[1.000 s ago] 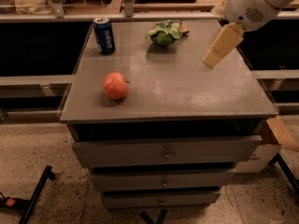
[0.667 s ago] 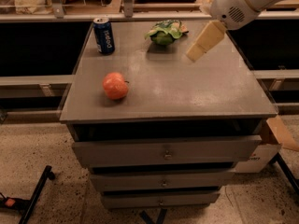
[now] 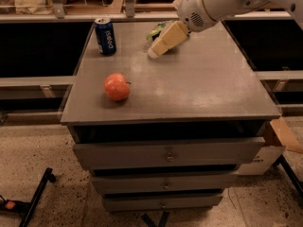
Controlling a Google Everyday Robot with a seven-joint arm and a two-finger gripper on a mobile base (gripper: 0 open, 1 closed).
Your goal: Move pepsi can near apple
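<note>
The dark blue pepsi can stands upright at the far left corner of the grey cabinet top. The orange-red apple lies nearer the front left, well apart from the can. My gripper, with cream-coloured fingers, hangs over the far middle of the top, to the right of the can and beyond the apple. It holds nothing that I can see.
A green leafy item lies at the far edge, partly hidden behind my gripper. The cabinet has three drawers below. A cardboard box sits on the floor to the right. Shelving runs along the back.
My arm has swung left across the cabinet top, bringing the gripper from the far right toward the middle, closer to the can. The can and apple have not moved.
</note>
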